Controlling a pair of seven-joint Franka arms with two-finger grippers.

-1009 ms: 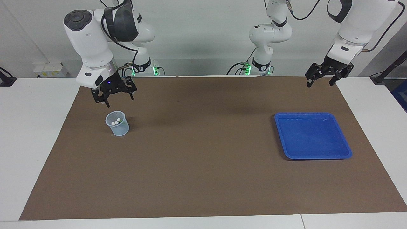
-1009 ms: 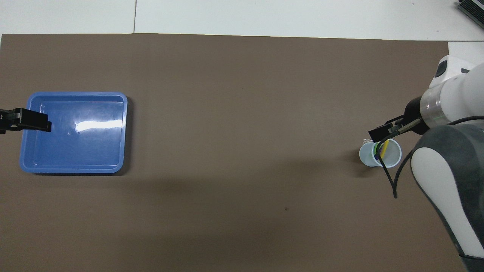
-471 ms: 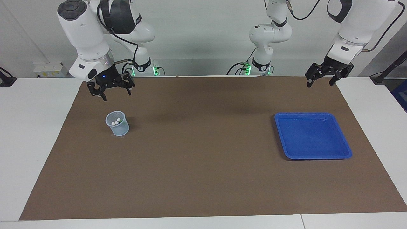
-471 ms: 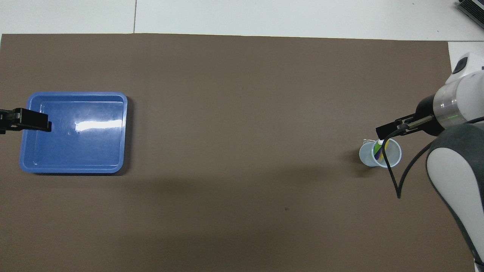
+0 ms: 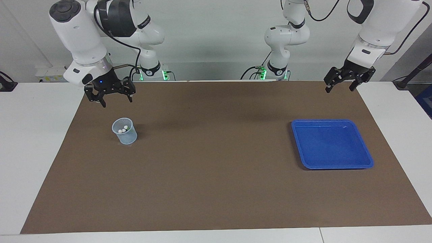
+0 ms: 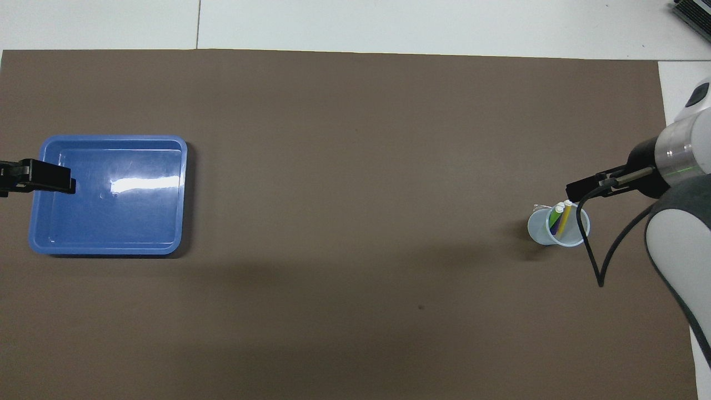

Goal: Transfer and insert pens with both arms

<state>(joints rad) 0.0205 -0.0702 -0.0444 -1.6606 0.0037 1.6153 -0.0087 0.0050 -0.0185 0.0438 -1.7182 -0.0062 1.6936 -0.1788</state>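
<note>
Pens (image 6: 560,217) stand in the cup (image 5: 125,134) toward the right arm's end of the table (image 5: 216,189). Right gripper (image 5: 109,98) raised over the mat near the cup, fingers apart, empty. Left gripper (image 5: 340,85) waits, fingers apart, near the tray (image 5: 368,158).

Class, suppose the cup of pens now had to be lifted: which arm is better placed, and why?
Right. The right gripper hangs open close above the cup holding the pens. The left gripper waits open near the tray, at the table's left-arm end.
</note>
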